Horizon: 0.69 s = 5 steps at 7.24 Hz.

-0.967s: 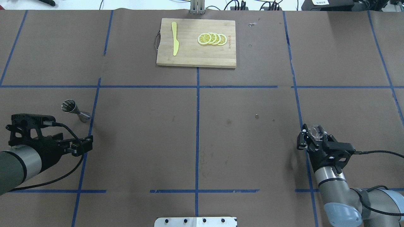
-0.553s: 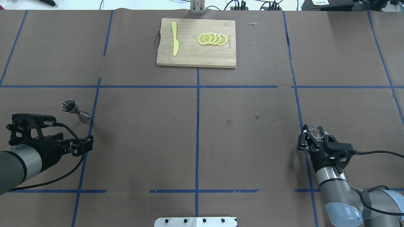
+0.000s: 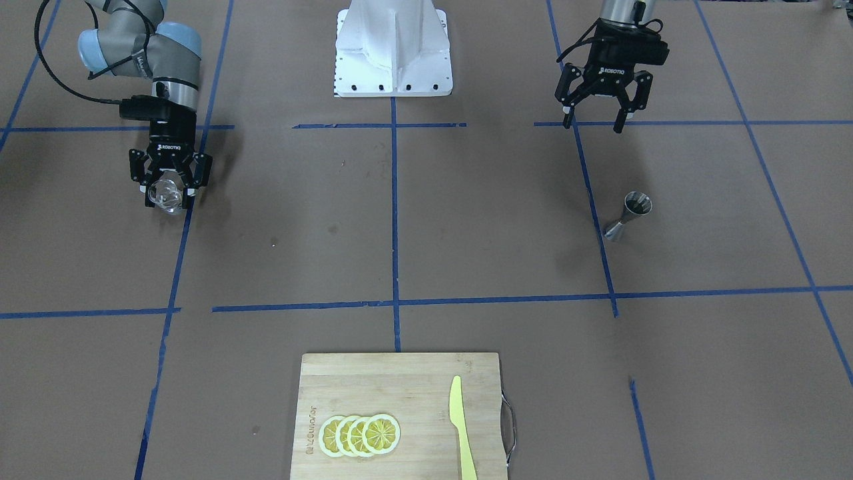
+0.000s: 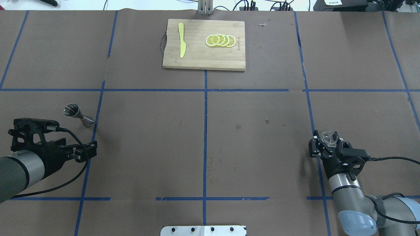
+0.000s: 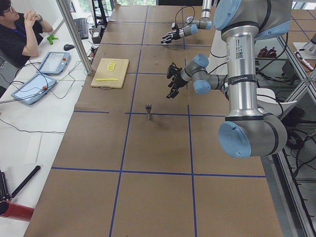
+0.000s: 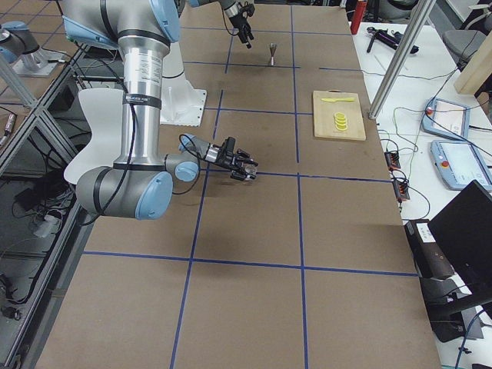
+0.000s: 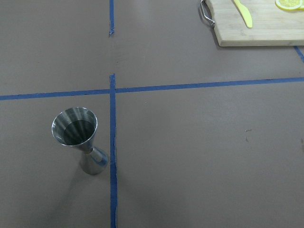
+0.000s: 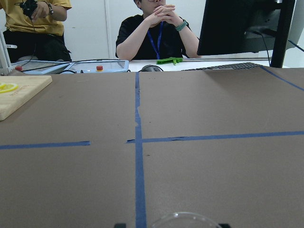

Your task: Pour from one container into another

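A small steel jigger (image 3: 626, 217) (image 4: 78, 115) (image 7: 78, 137) stands upright beside a blue tape line on the robot's left side. My left gripper (image 3: 595, 119) (image 4: 92, 149) hovers open and empty, closer to the robot's base than the jigger and apart from it. On the other side of the table, low over the paper, my right gripper (image 3: 166, 190) (image 4: 328, 139) is opening around a clear glass (image 3: 165, 193) (image 4: 329, 137). Only the glass's rim (image 8: 183, 219) shows in the right wrist view.
A wooden cutting board (image 4: 197, 59) (image 3: 373, 380) lies at the far middle edge with lemon slices (image 4: 220, 40) and a yellow knife (image 4: 181, 39). Beyond the far edge sit people (image 8: 159, 28), tablets and a monitor (image 8: 242, 23). The robot's white base (image 3: 393, 47) is at the near edge.
The right gripper with the glass has shifted slightly back toward the robot's base. The left arm has barely moved.
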Each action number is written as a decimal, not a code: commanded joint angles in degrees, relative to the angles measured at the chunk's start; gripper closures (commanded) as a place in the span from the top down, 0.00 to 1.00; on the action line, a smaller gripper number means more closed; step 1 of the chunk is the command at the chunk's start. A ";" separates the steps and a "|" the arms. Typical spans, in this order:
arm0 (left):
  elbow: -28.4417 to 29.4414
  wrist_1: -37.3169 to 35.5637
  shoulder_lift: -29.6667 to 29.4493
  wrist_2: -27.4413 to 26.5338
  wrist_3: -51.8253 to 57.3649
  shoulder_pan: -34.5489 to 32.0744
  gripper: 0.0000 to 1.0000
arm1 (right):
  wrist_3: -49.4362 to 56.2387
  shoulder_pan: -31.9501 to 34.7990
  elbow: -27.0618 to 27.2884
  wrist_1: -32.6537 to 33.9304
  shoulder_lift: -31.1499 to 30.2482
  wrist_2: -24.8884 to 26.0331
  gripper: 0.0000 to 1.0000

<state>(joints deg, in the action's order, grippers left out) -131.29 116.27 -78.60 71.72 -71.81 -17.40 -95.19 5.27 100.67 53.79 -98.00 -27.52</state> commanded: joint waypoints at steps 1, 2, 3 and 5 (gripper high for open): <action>0.07 -0.08 -0.07 0.08 0.00 0.00 1.00 | 0.00 0.00 -0.03 0.00 0.09 0.01 0.75; -0.01 0.01 -0.15 0.09 0.00 0.00 1.00 | 0.00 0.00 0.05 0.00 0.01 -0.16 0.81; -0.36 0.01 -0.33 0.26 0.09 0.00 1.00 | 0.18 0.09 0.40 0.00 -0.08 -0.25 1.00; -0.45 0.01 -1.20 1.75 0.00 0.00 1.00 | 0.27 0.09 1.89 -0.09 -0.78 -0.34 1.00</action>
<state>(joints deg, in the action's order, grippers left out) -131.68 116.28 -79.23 72.86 -71.75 -17.40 -95.01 5.34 101.57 53.73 -98.35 -27.78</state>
